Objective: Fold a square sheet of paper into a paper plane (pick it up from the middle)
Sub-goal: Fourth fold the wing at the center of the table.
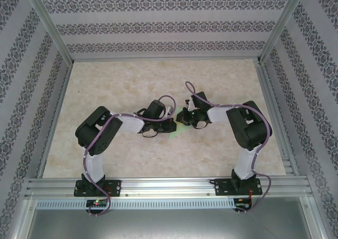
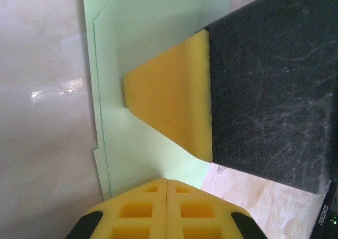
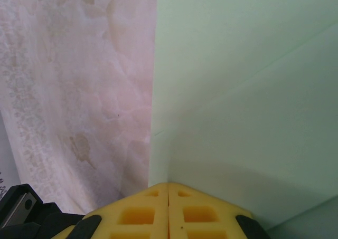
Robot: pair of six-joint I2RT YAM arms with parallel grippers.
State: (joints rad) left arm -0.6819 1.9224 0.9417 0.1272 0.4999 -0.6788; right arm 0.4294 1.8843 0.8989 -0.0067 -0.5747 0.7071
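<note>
The pale green sheet of paper [image 2: 148,49] lies folded on the table, its layered edges showing along its left side. In the top view only a sliver of it [image 1: 178,129] shows between the two arms. My left gripper [image 2: 168,181] is shut, its tips resting on the paper's near part. Across from it, a yellow finger [image 2: 169,96] of the right gripper lies flat on the paper. In the right wrist view my right gripper [image 3: 168,184] is shut, its tips touching the paper [image 3: 248,80] just inside its left edge. A faint diagonal crease crosses the sheet.
The table [image 1: 132,80] is a pale marbled surface, enclosed by patterned walls and an aluminium frame [image 1: 158,186] at the near edge. Both arms meet at the table's middle, wrists [image 1: 158,112] close together. The right gripper's black body [image 2: 269,91] looms over the paper's right side.
</note>
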